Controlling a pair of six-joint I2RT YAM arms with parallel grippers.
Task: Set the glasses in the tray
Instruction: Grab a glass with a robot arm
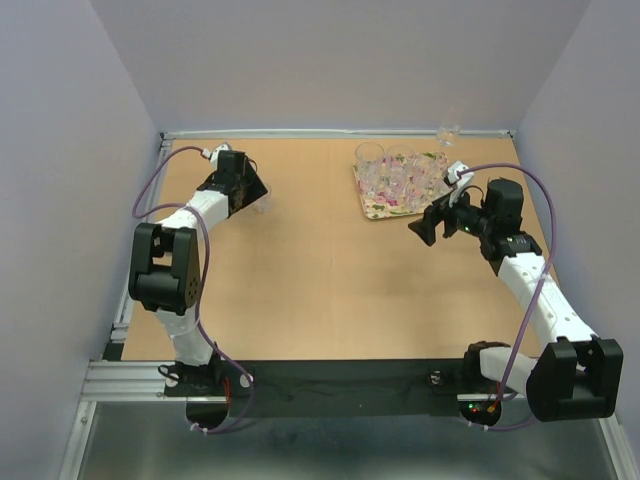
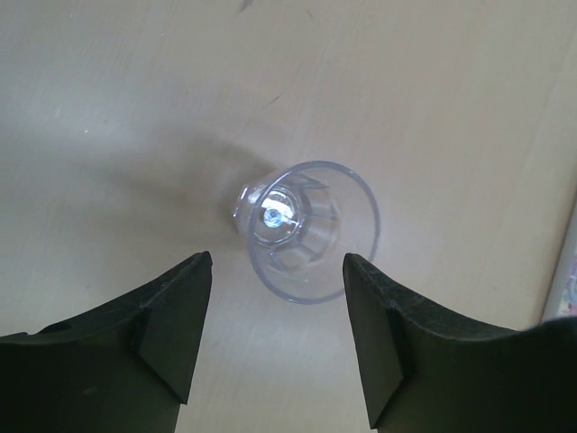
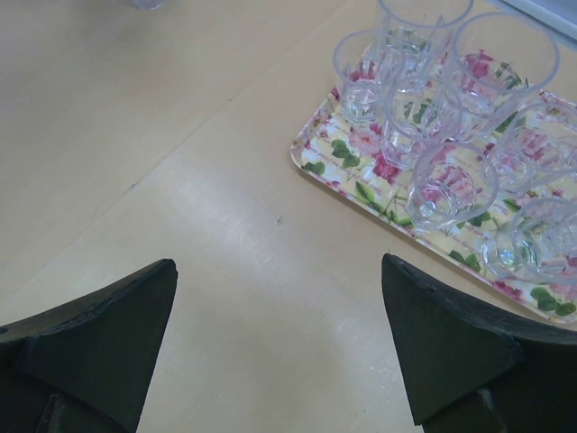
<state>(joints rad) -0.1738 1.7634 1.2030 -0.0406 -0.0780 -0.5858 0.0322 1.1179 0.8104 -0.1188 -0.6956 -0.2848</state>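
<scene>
From above, a floral tray [image 1: 385,208], cream with pink flowers and green leaves, sits at the far right of the table [image 1: 320,280], crowded with clear glasses [image 1: 400,175]. The right gripper [image 1: 430,222] hovers just beside the tray's near edge, and the left gripper [image 1: 256,196] is at the far left. Left wrist view: one clear, faceted tumbler [image 2: 306,230] stands upright on the bare table between the spread fingers, untouched. Right wrist view: the fingers are wide apart, holding nothing; the tray lies ahead to the right, its upright glasses packed close.
</scene>
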